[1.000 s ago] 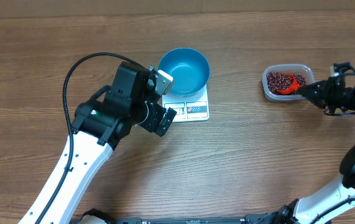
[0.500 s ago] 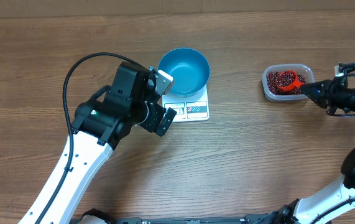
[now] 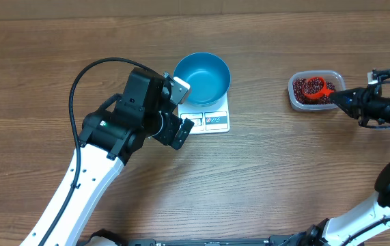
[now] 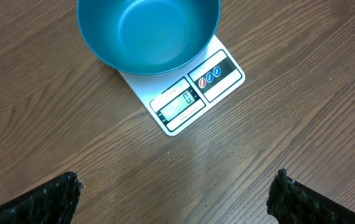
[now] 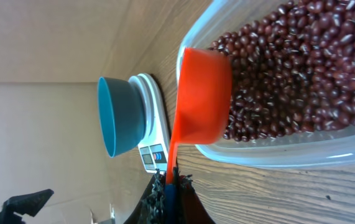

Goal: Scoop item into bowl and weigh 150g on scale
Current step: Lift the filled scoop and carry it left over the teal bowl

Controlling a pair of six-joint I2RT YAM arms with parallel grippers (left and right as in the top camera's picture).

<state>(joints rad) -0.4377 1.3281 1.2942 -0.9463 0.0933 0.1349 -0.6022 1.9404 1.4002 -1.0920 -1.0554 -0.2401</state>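
The blue bowl (image 3: 202, 78) stands empty on the white scale (image 3: 213, 121), whose display shows zero in the left wrist view. My left gripper (image 3: 183, 109) hangs open just left of the scale (image 4: 199, 93), nothing between its fingertips (image 4: 59, 196). At the right, my right gripper (image 3: 343, 101) is shut on the handle of an orange scoop (image 3: 315, 87). The scoop sits over the clear tub (image 3: 294, 100) and carries dark red-brown beans (image 3: 311, 85). In the right wrist view the scoop (image 5: 202, 93) covers part of the bean heap (image 5: 301, 68), with the bowl (image 5: 118, 115) far behind.
The clear tub's rim (image 5: 276, 152) lies close under the scoop. Bare wooden table spreads between the scale and the tub. My left arm and its black cable (image 3: 85, 75) cross the table's left half.
My right gripper rose slightly and levelled the scoop, which went from tilted into the heap to sitting upright with beans in it. The left arm has not moved.
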